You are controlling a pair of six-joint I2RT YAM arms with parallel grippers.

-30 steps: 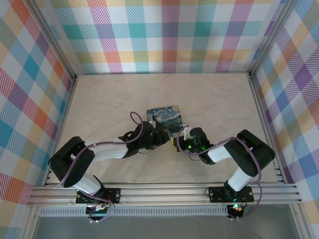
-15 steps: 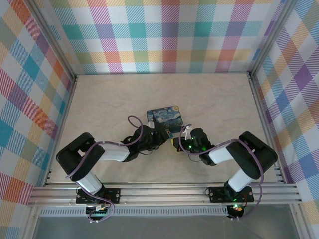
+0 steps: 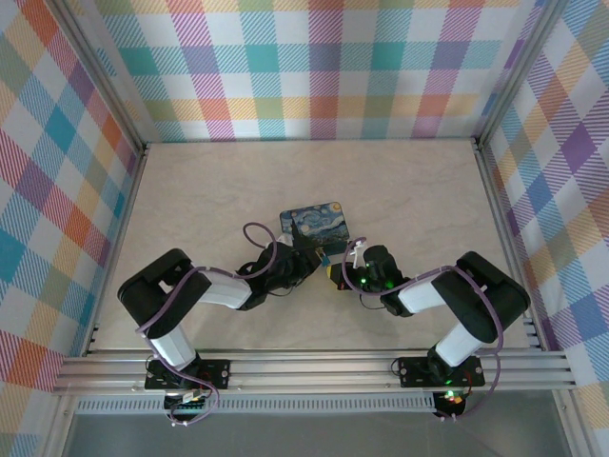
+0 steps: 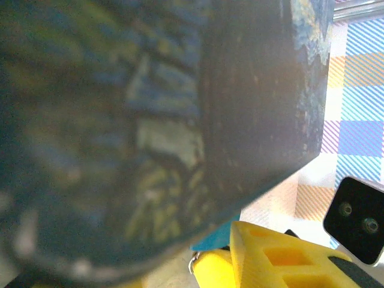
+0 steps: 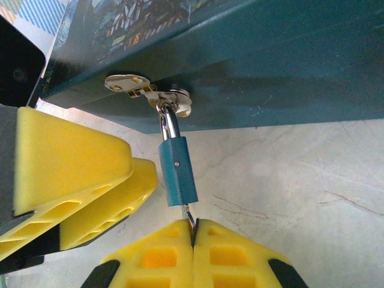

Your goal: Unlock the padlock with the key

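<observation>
Closer to the tin than a second ago sits our left arm, whose left gripper we cannot read as wide or narrow, while our right gripper pinches the key at 6 o'clock under the padlock hanging off the hasp, where an off-axis twist may slip it out.

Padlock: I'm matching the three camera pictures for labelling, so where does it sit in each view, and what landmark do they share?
Top external: the padlock is a tiny blue speck at the painted tin's near edge, mid-table.
Left wrist: the padlock is likely the blurred teal sliver under the tin's lower edge, bottom centre.
Right wrist: centre-left, hanging from the tin's hasp, above the right gripper pinching the key.
Shared landmark: the painted tin.
</observation>
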